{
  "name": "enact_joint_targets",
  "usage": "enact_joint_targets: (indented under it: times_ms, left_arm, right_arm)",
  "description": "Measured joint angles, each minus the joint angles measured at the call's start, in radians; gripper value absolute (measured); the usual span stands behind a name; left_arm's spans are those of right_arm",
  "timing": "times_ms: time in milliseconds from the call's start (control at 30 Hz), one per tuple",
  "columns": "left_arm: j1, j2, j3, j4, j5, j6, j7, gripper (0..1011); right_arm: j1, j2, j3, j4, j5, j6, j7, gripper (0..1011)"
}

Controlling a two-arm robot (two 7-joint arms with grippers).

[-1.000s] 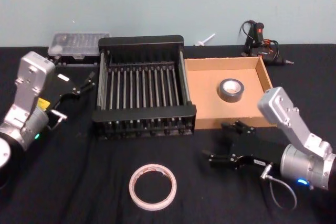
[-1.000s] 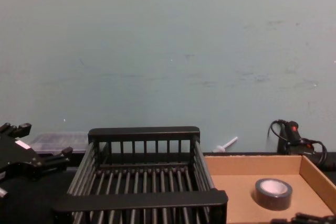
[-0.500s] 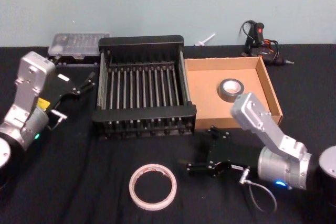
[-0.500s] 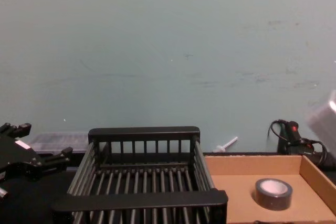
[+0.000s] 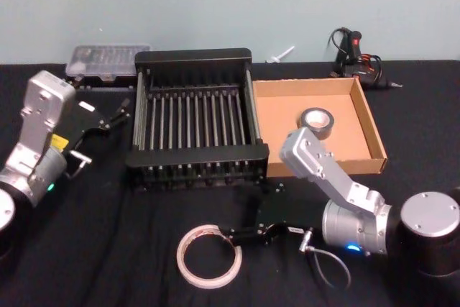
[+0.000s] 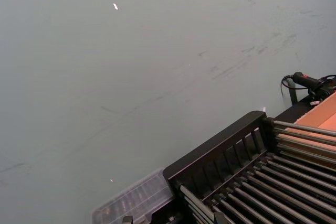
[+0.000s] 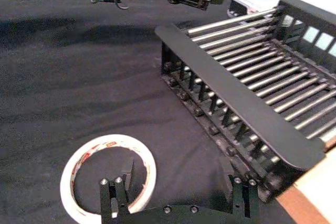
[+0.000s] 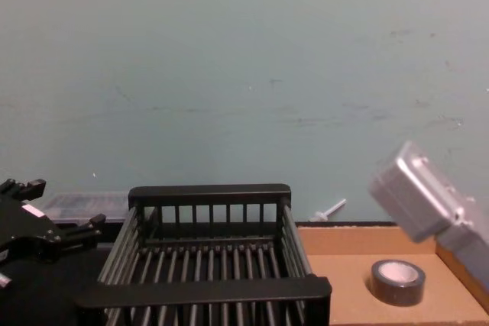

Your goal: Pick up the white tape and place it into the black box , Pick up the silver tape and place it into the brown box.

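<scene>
Head view: right gripper (image 5: pixel 243 236) sits low on the table in front of the black box (image 5: pixel 198 118), jaws spread, fingertips at the far-right edge of the white tape (image 5: pixel 209 255). Silver tape (image 5: pixel 315 121) lies in the brown box (image 5: pixel 327 90), just right of the black box, which holds nothing. Left gripper (image 5: pixel 122 112) is parked just left of the black box; its jaws stand open.

Left wrist view: black box (image 6: pixel 231 145) has bare bars, with the brown box (image 6: pixel 320 119) past its far side.

Right wrist view: one finger (image 7: pixel 110 195) hangs over the white tape (image 7: pixel 108 182), inside its rim, the other outside toward the black box (image 7: pixel 241 114). Risk, as I judge it: the roll lies flat and thin, so closing too high could slide it on the cloth or pinch one edge and tip it.

Chest view: silver tape (image 8: pixel 398 282) rests on the brown box (image 8: pixel 344 238) floor; black box (image 8: pixel 210 196) is empty.
</scene>
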Motion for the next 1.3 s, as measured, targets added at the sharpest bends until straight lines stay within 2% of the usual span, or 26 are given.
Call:
enact_joint_targets:
  times_ms: [267,633,1300]
  left_arm:
    - [0.000,0.000,0.000,0.000,0.000,0.000,0.000,1001]
    - [0.000,0.000,0.000,0.000,0.000,0.000,0.000,1002]
    - [0.000,0.000,0.000,0.000,0.000,0.000,0.000,1001]
  right_arm:
    - [0.027,-0.022,-0.033,0.036,-0.005,0.014,0.011,1002]
    - [0.042,-0.030,-0.063,0.060,-0.013,0.022,0.022,1002]
    - [0.043,-0.034,-0.083,0.068,-0.023,0.031,0.024,1002]
